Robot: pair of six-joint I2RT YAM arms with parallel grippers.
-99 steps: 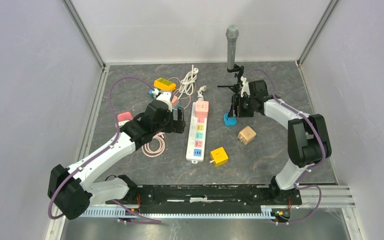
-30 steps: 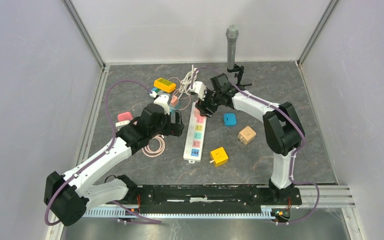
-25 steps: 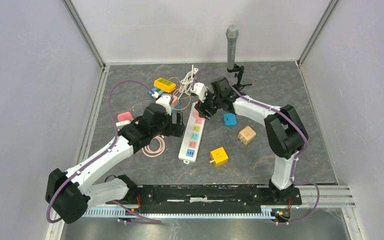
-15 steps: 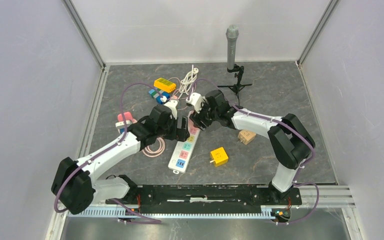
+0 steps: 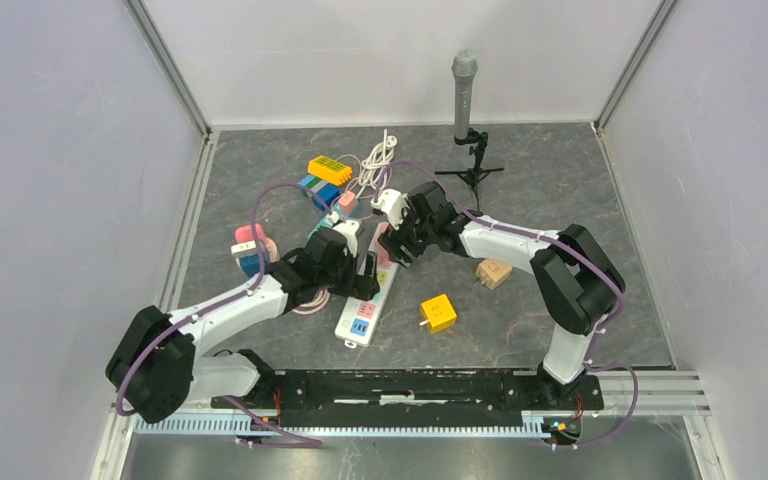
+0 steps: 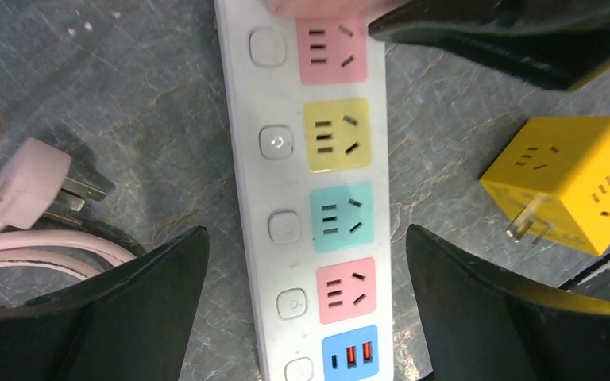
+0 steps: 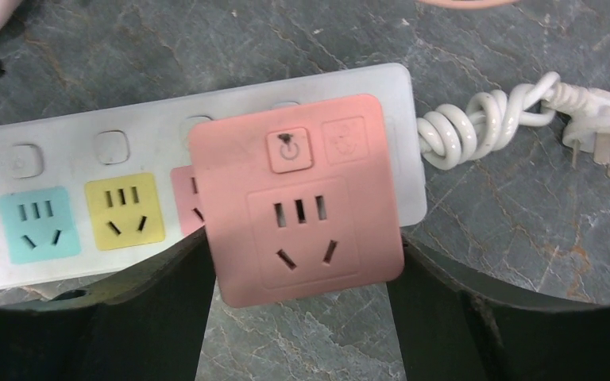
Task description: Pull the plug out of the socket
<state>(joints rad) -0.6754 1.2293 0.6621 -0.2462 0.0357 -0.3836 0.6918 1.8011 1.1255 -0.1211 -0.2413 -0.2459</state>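
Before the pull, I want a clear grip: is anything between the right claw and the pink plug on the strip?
Nothing visible. The right claw straddles the pink plug, its fingers close on either side, nothing in the gaps.

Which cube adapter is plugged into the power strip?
The pink cube, seated on the power strip's cord end between the fingers of the right gripper. The yellow cube and tan cube lie loose on the table, off the strip.

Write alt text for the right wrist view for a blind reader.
A pink adapter plug sits on the end of a white power strip, flanked by the dark fingers of the right gripper. A coiled white cord lies beside it.
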